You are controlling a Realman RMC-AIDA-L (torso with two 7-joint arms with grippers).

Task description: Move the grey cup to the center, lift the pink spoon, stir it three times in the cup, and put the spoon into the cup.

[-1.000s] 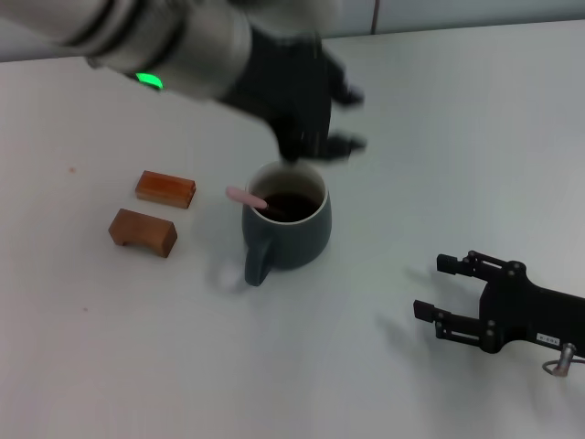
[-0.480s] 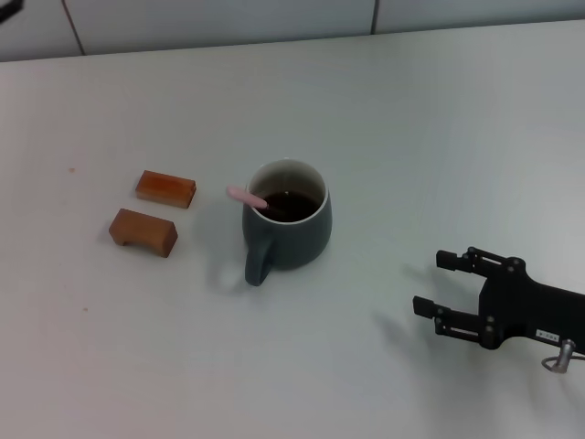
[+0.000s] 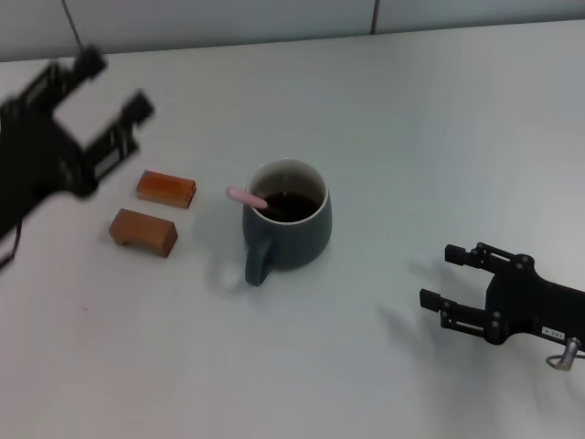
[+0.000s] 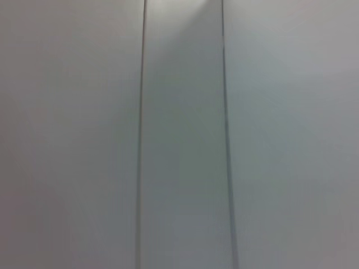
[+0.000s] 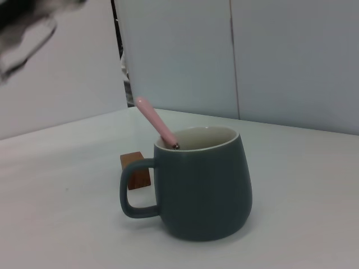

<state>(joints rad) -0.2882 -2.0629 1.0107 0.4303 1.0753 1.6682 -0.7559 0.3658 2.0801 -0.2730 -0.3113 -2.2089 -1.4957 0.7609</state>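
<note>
From the head view, the grey cup [image 3: 287,226] stands upright near the middle of the white surface [image 3: 439,119], its handle turned toward the robot and dark liquid inside. The pink spoon [image 3: 247,197] already sits in it, bowl sunk in the liquid, pink handle leaning out over the rim on the robot's left. Two wooden blocks [image 3: 154,213] lie just to the left of the cup, apart from it. The left hand [image 3: 96,105] hangs above the surface at the far left, well apart from the cup, its fingers spread and holding nothing. The right hand [image 3: 457,287] rests low at the right, near the front edge, fingers also spread and empty.

The left wrist view shows only pale wall panels, nothing of the task.

The right wrist view looks across at the cup [image 5: 201,187] side-on, the spoon [image 5: 155,121] slanting up out of its rim, one block [image 5: 136,170] behind the handle.

By my reading, the last step is done: the spoon is in the cup. The next move calls for nothing more than parking the left arm clear of the cup.
</note>
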